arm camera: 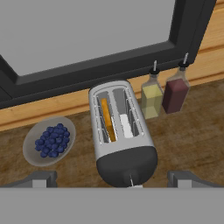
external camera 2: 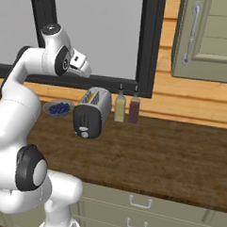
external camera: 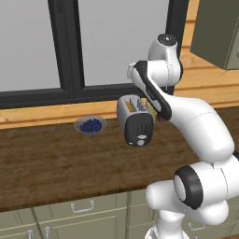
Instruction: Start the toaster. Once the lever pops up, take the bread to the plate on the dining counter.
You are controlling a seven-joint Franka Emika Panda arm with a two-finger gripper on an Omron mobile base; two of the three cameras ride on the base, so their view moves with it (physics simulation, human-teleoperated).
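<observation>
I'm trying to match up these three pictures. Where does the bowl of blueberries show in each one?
Left base view: bowl of blueberries left of centre, left of the toaster.
Right base view: bowl at middle left, beside the white arm.
Hand view: bowl at lower left.
Shared landmark: the toaster, always just right of the bowl.

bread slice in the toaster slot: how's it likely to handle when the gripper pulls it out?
The bread stands on edge, thin, deep in the left slot of the toaster, so probably little edge to pinch. It looks like a stiff, light slice, likely to lift straight without flopping. A hard squeeze might crumble the crust, and it may snag on the slot's wire guides.
</observation>
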